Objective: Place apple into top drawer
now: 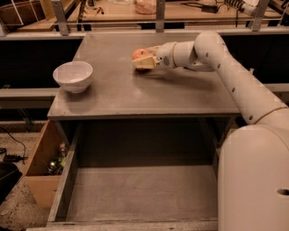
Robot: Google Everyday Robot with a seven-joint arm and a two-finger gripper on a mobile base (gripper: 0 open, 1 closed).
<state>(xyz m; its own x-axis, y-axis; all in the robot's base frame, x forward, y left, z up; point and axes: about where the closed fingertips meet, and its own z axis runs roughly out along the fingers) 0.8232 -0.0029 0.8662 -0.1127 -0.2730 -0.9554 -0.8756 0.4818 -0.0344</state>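
The red-orange apple (140, 54) is at the far middle of the grey cabinet top (135, 94). My gripper (144, 59) reaches in from the right and is shut on the apple, with pale fingers (145, 63) around its lower side. The apple seems to be resting on the surface, with a shadow under it. The top drawer (63, 187) stands pulled open below the cabinet's front edge, and its flat grey bottom is bare. My arm (235, 76) runs from the lower right up to the gripper.
A white bowl (73, 76) stands at the left of the cabinet top. A tan wooden box (41, 173) with small items sits on the floor left of the drawer. A rail and a cluttered bench (135, 13) run behind the cabinet.
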